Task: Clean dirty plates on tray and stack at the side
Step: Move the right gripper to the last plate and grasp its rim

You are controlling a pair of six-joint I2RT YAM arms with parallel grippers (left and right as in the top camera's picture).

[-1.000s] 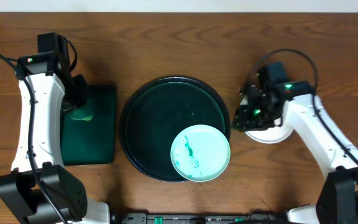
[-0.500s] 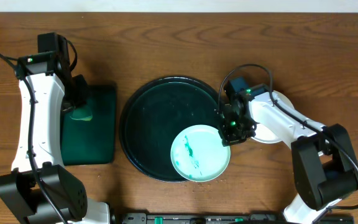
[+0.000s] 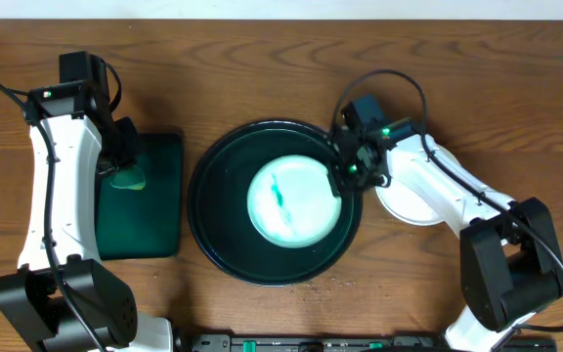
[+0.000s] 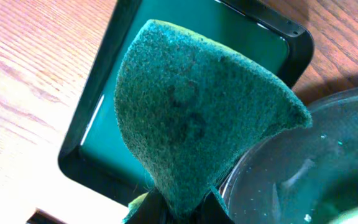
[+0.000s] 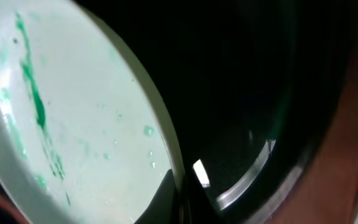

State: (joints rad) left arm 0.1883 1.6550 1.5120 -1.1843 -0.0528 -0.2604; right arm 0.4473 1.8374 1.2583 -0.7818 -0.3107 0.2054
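Note:
A white plate (image 3: 294, 200) with teal-green smears lies in the middle of the large round black-green tray (image 3: 215, 217). My right gripper (image 3: 344, 172) is shut on the plate's right rim; the right wrist view shows the rim (image 5: 166, 140) pinched between the fingers (image 5: 180, 198). A clean white plate (image 3: 411, 203) sits on the table right of the tray, partly under my right arm. My left gripper (image 3: 123, 166) is shut on a green scouring sponge (image 4: 191, 106) and holds it above the small rectangular dark-green tray (image 3: 154, 210).
The rectangular dark-green tray (image 4: 263, 37) lies left of the round tray, whose rim (image 4: 303, 162) shows at the lower right of the left wrist view. Bare wooden table surrounds both trays.
My right gripper swung left from the side plate to the tray, took the smeared plate by its rim and dragged it from the tray's lower right to its middle. The left arm stayed still.

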